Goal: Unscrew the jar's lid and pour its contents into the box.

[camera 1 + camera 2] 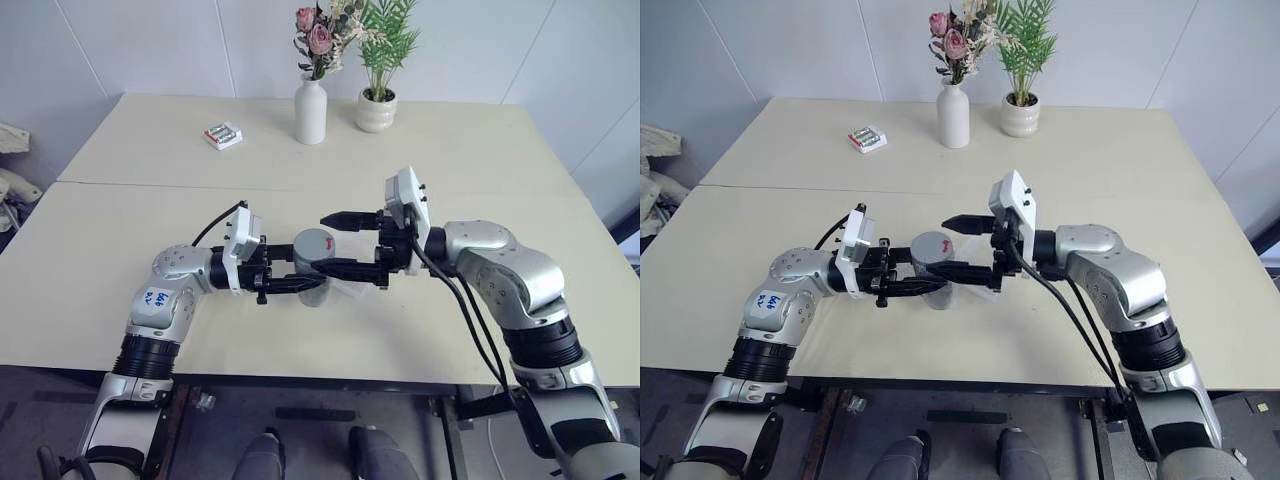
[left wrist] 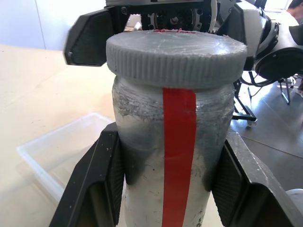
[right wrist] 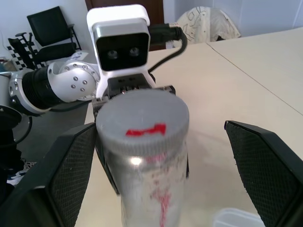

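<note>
The jar (image 2: pixel 175 142), a clear-grey cylinder with a red strip down its side, is held upright above the table. My left gripper (image 1: pixel 310 272) is shut on its body, with black fingers (image 2: pixel 102 179) pressed on both sides. The grey lid (image 3: pixel 142 125), with a small red mark on top, sits on the jar. My right gripper (image 1: pixel 320 242) is open and reaches in from the other side. Its fingers (image 3: pixel 265 170) stand wide on either side of the lid without touching it. The clear box (image 2: pixel 57 151) lies on the table just beside and below the jar.
At the back of the table stand a white flower vase (image 1: pixel 311 110) and a small potted plant (image 1: pixel 376 108). A small white pack (image 1: pixel 223 135) lies to their left. A seam (image 1: pixel 150 182) crosses the tabletop behind the arms.
</note>
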Robot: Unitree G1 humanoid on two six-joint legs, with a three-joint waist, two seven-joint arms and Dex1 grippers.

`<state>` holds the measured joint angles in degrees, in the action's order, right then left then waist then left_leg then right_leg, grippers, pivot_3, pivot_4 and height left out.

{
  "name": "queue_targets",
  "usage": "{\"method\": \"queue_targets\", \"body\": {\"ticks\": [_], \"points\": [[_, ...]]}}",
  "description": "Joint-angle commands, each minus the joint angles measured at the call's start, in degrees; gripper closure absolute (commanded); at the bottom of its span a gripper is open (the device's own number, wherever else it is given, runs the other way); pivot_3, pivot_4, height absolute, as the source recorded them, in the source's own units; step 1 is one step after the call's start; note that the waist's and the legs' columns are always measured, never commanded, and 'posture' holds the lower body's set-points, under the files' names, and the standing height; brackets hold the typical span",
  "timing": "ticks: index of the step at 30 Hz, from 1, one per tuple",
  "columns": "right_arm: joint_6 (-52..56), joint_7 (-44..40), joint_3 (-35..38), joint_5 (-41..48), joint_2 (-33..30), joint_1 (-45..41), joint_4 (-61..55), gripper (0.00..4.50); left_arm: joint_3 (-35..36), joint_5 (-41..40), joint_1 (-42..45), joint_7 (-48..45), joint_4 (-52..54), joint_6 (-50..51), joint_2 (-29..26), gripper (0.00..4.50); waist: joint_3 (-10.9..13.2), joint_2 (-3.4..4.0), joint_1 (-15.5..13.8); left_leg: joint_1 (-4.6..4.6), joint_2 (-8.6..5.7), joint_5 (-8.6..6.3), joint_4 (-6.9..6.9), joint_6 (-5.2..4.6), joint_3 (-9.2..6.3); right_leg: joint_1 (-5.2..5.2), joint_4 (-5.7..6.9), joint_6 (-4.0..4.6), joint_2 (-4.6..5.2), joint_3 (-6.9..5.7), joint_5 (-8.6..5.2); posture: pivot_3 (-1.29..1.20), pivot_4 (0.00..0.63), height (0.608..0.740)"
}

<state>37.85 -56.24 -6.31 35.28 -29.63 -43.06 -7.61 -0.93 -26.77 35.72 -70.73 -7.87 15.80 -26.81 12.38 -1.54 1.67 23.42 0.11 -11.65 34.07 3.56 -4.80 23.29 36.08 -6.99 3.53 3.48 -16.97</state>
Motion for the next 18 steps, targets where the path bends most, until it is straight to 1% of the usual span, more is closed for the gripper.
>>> {"method": "queue_targets", "body": {"ticks": [1, 6, 12, 15, 18], "points": [[0.0, 2.7, 5.8, -0.3, -2.0, 0.2, 1.7, 0.03, -0.6, -1.4, 0.5, -2.1, 2.5, -0.7, 0.1, 2.46, 0.0, 0.0, -0.1, 0.0, 0.0, 0.0, 0.0, 0.0, 0.0, 0.0, 0.0, 0.0, 0.0, 0.0, 0.0, 0.0, 0.15, 0.74], [0.9, 3.6, 10.3, 0.9, -3.9, 2.2, 2.8, 0.03, -0.4, -1.3, 0.4, -2.4, 2.5, -0.5, 0.1, 2.46, 0.0, 0.0, -0.1, 0.01, -0.01, 0.0, -0.01, 0.0, 0.0, 0.0, -0.02, 0.0, 0.0, 0.0, 0.0, 0.0, 0.15, 0.74], [1.7, 2.9, 12.6, 1.5, -6.3, 5.1, 1.6, 0.03, -0.4, -1.4, 0.2, -2.4, 2.8, -0.3, -0.1, 2.46, 0.0, 0.0, 0.0, 0.01, -0.01, 0.0, -0.01, 0.0, 0.02, 0.0, -0.01, 0.0, 0.0, 0.01, 0.0, 0.0, 0.15, 0.74], [2.7, 1.7, 13.6, 3.8, -6.6, 5.6, -0.8, 0.03, -0.3, -1.4, 0.1, -2.5, 2.8, -0.2, -0.2, 2.46, 0.0, 0.0, 0.1, 0.0, -0.01, 0.0, 0.01, 0.0, 0.03, 0.0, 0.0, 0.0, 0.0, 0.04, 0.0, 0.0, 0.15, 0.74], [4.6, 2.2, 13.2, 6.8, -5.2, 4.6, -4.4, 0.03, -0.3, -1.3, 0.1, -2.6, 2.7, -0.2, -0.3, 2.46, 0.0, 0.0, 0.1, 0.0, 0.0, 0.0, 0.0, 0.0, 0.03, 0.0, 0.0, 0.0, -0.02, 0.04, 0.0, 0.0, 0.15, 0.74]]}}
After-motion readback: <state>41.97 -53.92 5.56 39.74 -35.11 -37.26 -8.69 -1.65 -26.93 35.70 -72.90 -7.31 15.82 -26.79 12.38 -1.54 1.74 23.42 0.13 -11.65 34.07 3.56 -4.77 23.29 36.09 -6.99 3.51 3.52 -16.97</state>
